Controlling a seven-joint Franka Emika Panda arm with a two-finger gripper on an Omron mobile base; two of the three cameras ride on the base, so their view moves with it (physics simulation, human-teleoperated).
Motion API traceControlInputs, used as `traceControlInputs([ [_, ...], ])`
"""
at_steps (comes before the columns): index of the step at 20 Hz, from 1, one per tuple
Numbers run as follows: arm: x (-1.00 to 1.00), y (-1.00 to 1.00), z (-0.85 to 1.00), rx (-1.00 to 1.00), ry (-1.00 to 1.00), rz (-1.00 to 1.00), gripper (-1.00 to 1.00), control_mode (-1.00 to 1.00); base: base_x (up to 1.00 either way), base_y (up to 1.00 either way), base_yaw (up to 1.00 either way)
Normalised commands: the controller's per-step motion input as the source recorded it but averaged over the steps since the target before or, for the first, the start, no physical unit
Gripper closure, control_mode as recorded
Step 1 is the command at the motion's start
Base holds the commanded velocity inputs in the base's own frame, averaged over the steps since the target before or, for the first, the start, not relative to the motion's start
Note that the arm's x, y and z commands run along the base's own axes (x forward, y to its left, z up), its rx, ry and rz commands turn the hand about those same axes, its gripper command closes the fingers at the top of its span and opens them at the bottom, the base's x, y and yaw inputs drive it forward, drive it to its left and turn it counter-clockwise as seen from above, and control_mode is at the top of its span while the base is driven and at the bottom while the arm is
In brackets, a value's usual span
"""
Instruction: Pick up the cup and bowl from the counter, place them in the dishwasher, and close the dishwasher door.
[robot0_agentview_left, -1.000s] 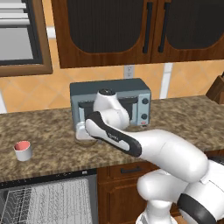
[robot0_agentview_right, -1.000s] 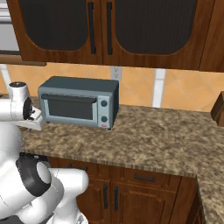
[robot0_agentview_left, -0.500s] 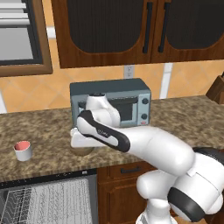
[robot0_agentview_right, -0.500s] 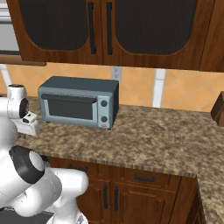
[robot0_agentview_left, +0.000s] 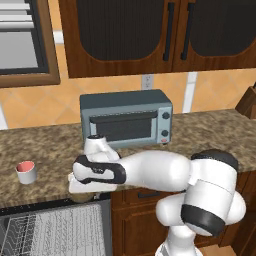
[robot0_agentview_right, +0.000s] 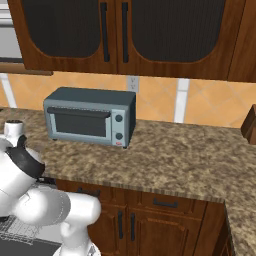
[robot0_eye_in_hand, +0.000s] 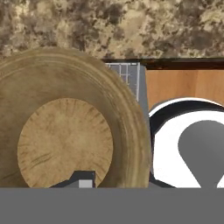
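Bowl (robot0_eye_in_hand: 65, 144) in our gripper (robot0_eye_in_hand: 86, 180), jaws narrowed on its rim, hung at the counter's (robot0_agentview_left: 45, 145) near edge above the dishwasher (robot0_agentview_left: 55, 227); cup (robot0_agentview_left: 26, 172) stood far left.

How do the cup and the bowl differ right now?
The cup is white with a pink-red inside; the bowl is tan-brown like wood. The cup stands alone on the counter, far from the arm; the bowl is in the gripper, at the counter's edge above the open dishwasher. Both are round and open-topped.
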Motion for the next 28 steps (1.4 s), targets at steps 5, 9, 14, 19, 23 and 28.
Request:
traceControlInputs([
  [5, -0.08, 0.58, -0.89, -0.12, 0.03, 0.00, 1.00, -1.00, 0.00, 0.00, 0.00],
  [9, 0.00, 0.13, -0.50, -0.08, 0.01, 0.00, 1.00, -1.00, 0.00, 0.00, 0.00],
  [14, 0.11, 0.27, -0.07, -0.10, 0.07, 0.00, 1.00, -1.00, 0.00, 0.00, 0.00],
  [19, 0.16, 0.42, -0.02, -0.17, 0.19, -0.03, 1.00, -1.00, 0.00, 0.00, 0.00],
  [23, 0.23, 0.42, -0.01, -0.19, 0.11, -0.03, 1.00, -1.00, 0.00, 0.00, 0.00],
  [28, 0.03, 0.54, 0.10, -0.08, 0.04, 0.00, 1.00, -1.00, 0.00, 0.00, 0.00],
])
